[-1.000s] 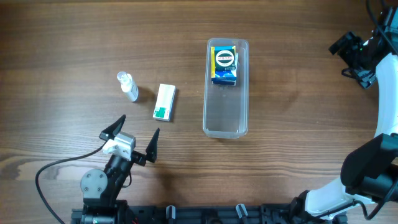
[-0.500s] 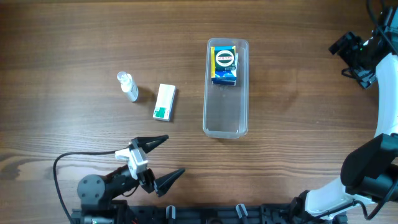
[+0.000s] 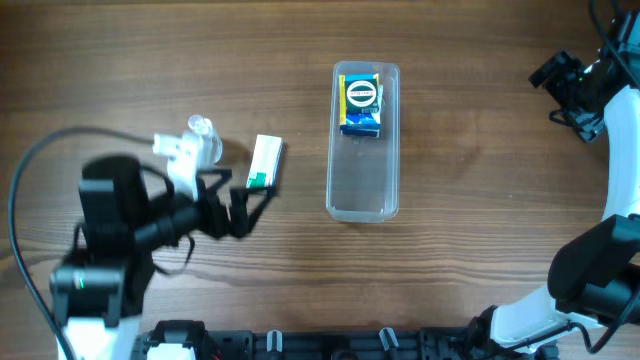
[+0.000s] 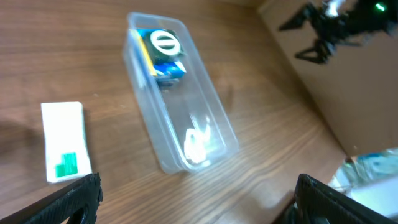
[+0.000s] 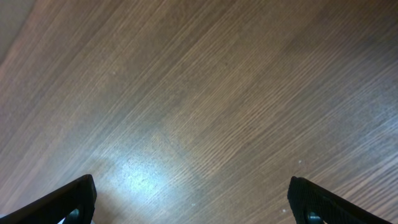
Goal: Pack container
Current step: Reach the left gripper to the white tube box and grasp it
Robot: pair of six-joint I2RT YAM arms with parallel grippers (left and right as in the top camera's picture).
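Note:
The container [image 3: 362, 195] is a long clear plastic bin at the table's middle, also in the left wrist view [image 4: 205, 124]. A blue and yellow box [image 3: 361, 105] lies in its far end, seen too in the left wrist view [image 4: 165, 53]. A white box with a green patch [image 3: 264, 163] lies left of the container and shows in the left wrist view [image 4: 65, 140]. A small clear bottle [image 3: 203, 132] lies further left, partly behind my arm. My left gripper [image 3: 238, 203] is open and empty, just below the white box. My right gripper [image 3: 572, 88] is open and empty at the far right.
The right wrist view shows only bare wood between the fingers [image 5: 193, 199]. A black cable [image 3: 30, 170] loops from the left arm over the table's left side. The right arm's base [image 3: 590, 275] stands at the lower right.
My left arm has swung up from the table's front edge towards the white box and bottle, and its gripper now points right. The right arm and the objects have not moved.

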